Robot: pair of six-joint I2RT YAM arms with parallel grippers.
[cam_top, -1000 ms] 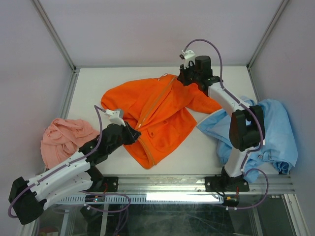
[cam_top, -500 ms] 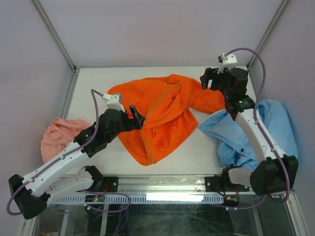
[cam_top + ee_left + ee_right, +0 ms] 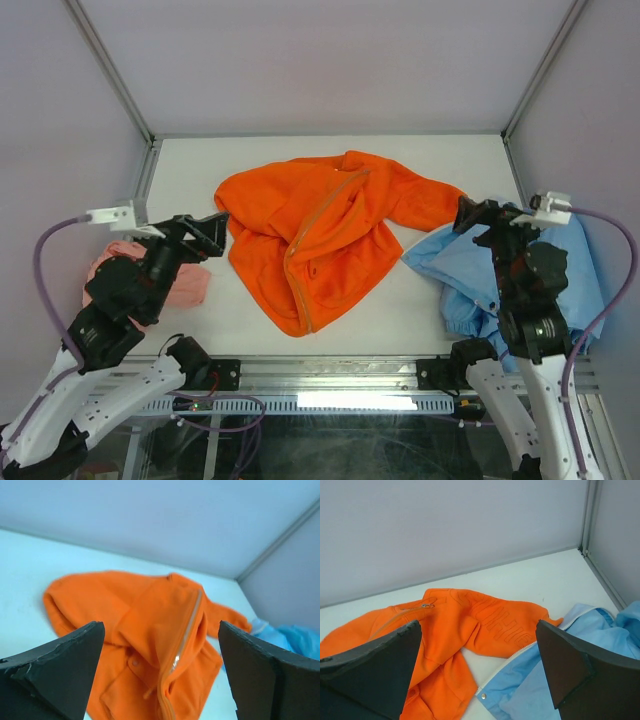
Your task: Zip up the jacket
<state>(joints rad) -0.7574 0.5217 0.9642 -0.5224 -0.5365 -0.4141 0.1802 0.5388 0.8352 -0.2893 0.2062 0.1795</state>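
The orange jacket [image 3: 320,235] lies crumpled in the middle of the table, front up. Its zipper [image 3: 300,240] runs from the collar down to the near hem. My left gripper [image 3: 205,232] hangs open to the left of the jacket, apart from it. In the left wrist view the jacket [image 3: 150,615] and zipper [image 3: 186,635] show between the wide-apart fingers [image 3: 55,675]. My right gripper [image 3: 480,215] is open over the table's right side, holding nothing. The right wrist view shows the jacket's sleeve [image 3: 515,625] and the zipper pull [image 3: 426,605] near the collar.
A light blue garment [image 3: 560,260] is heaped at the right edge, touching the jacket's sleeve; its white zipper edge [image 3: 520,657] shows in the right wrist view. A salmon-pink cloth [image 3: 190,285] lies at the left under my left arm. Walls and metal posts [image 3: 110,70] enclose the table.
Both grippers opened and let go of the jacket. Both arms rose and moved apart, left arm leftward and right arm rightward. The jacket slumped into looser folds.
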